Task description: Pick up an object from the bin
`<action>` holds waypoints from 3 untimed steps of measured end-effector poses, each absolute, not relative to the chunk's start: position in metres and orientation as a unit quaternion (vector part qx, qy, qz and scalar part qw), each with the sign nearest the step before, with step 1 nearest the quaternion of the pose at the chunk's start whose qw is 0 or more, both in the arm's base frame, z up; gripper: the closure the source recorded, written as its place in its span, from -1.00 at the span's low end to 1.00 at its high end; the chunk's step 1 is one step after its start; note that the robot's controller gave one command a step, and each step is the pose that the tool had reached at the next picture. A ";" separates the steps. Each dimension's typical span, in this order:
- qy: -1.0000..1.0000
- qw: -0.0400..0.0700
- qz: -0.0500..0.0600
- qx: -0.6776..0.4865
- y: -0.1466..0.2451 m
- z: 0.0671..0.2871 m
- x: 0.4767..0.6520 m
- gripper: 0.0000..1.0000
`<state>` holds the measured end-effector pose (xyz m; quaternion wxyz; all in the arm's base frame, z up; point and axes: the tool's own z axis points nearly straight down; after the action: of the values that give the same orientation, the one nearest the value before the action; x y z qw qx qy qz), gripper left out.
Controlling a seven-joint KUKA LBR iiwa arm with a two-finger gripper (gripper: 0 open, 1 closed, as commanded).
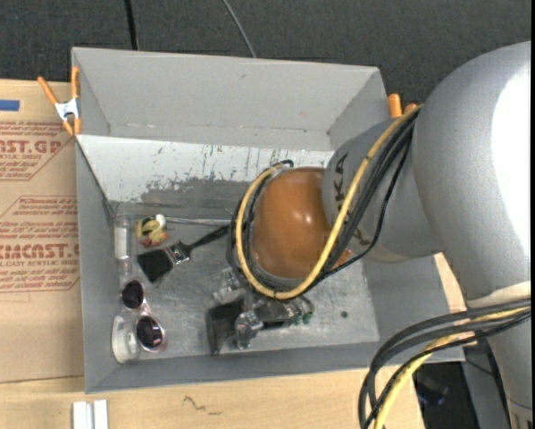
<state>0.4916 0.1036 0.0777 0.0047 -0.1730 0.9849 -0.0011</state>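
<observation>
My gripper (pixel 252 312) is low over the front middle of the bin floor, under the arm's orange dome. A black blocky thing (pixel 220 326) lies right against its left side; whether it is held I cannot tell. A small green bit (pixel 305 315) pokes out at the gripper's right. A black flat-headed tool (pixel 157 264) with a thin handle lies to the left, apart from the gripper.
Along the left wall lie a yellow-and-white small thing (pixel 151 230), a clear tube (pixel 121 240), dark-lensed sunglasses (pixel 140 315) and a white round cap (pixel 121 340). The arm covers the right half of the bin.
</observation>
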 end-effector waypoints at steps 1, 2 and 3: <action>0.985 -0.001 0.000 -0.173 0.104 0.094 0.489 1.00; 0.985 -0.001 0.000 -0.174 0.104 0.114 0.489 1.00; 0.985 -0.002 0.000 -0.174 0.104 0.124 0.489 1.00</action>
<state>0.4890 0.1043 0.1242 -0.0019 -0.1741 0.9847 -0.0003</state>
